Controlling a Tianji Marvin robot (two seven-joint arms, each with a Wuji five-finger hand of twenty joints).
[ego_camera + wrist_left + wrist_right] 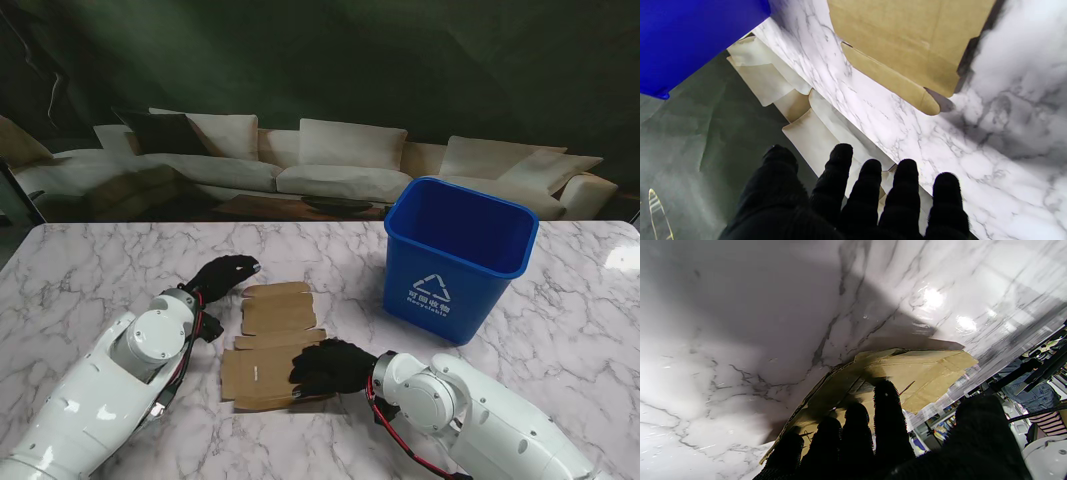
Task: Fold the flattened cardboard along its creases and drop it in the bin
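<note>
The flattened brown cardboard (268, 340) lies on the marble table (90, 265), a little to the left of the blue bin (455, 255). My left hand (225, 273), in a black glove, hovers by the cardboard's far left corner with fingers spread and nothing in it. The left wrist view shows those fingers (870, 180) apart from the cardboard (907, 43), with the bin wall (690, 40) beyond. My right hand (330, 368) lies on the cardboard's near right part. In the right wrist view its fingers (885, 406) rest against the cardboard (927, 373), with the thumb held away.
The bin stands upright at the right, marked with a white recycling symbol (432, 288), its mouth open upward. A sofa backdrop (330, 160) runs behind the table's far edge. Bare marble surrounds the cardboard on the left and near sides.
</note>
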